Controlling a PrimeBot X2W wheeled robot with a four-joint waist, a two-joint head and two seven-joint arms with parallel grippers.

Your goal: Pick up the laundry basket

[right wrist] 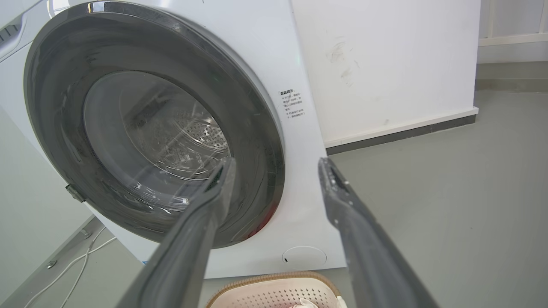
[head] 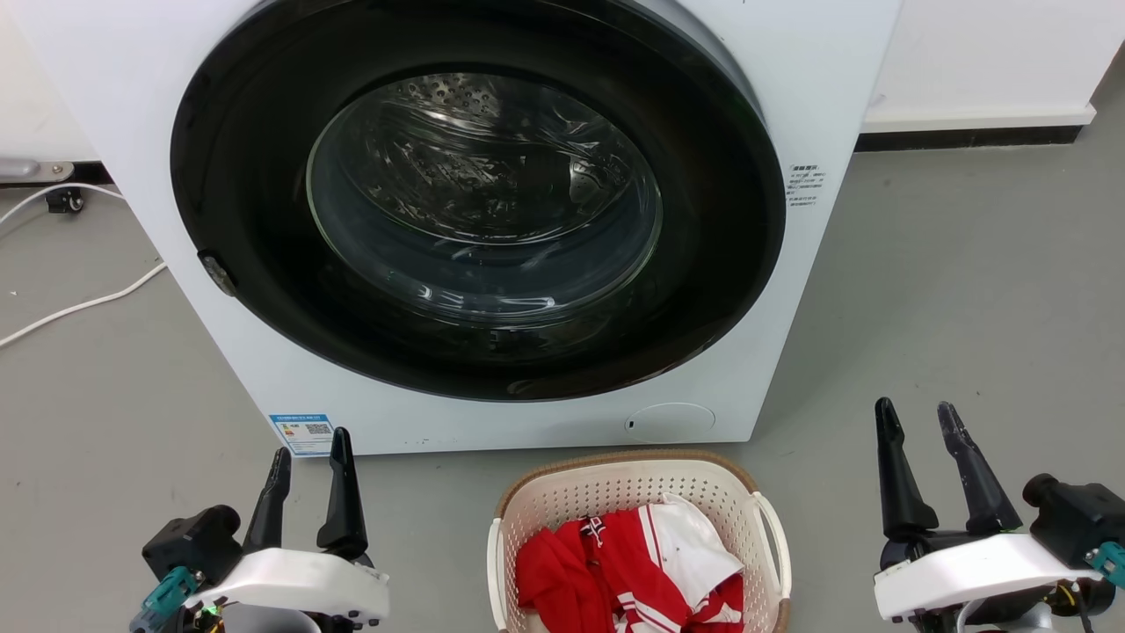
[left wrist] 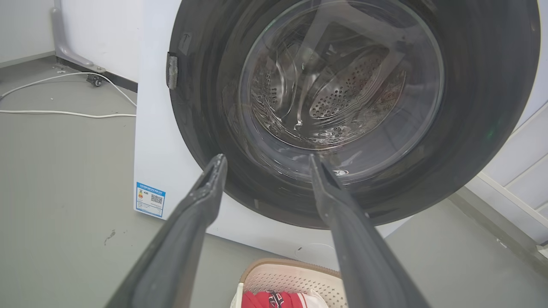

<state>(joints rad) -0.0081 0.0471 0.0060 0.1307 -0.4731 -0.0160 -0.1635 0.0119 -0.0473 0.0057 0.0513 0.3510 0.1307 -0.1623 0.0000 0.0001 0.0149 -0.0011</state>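
Far left, a white cable (head: pixel 79 308) trails across the grey floor (head: pixel 967 290). Next in, low in the head view, the left claw (head: pixel 311 444) hangs released, its fingers parted with nothing between them, pointing at the washer (head: pixel 817 88). It sits well apart from the target.

Centre stage, the washer's big dark round door (head: pixel 475 211) is closed, with a blue sticker (head: pixel 303 433) at its lower corner. Just in front of it, on the floor, sits the laundry basket (head: pixel 615 492), midway between the two claws. It carries a loose heap of red and white clothes (head: pixel 633 571).

That basket looks like thin perforated plastic, so probably light and fairly stiff, though the walls may flex under a squeeze. The smooth sides would likely slip in a pinch. The soft load adds little weight but could slide if the basket tips. The best holds look to be the white loops: the left handle (head: pixel 494 563) and the right handle (head: pixel 778 545), one per claw, for a level lift. Taking one side alone risks spilling the clothes.

Over to the right, the right claw (head: pixel 914 407) is also released and empty, fingers spread and aimed forward, off to the basket's side and not touching it. Neither claw has begun its reach.
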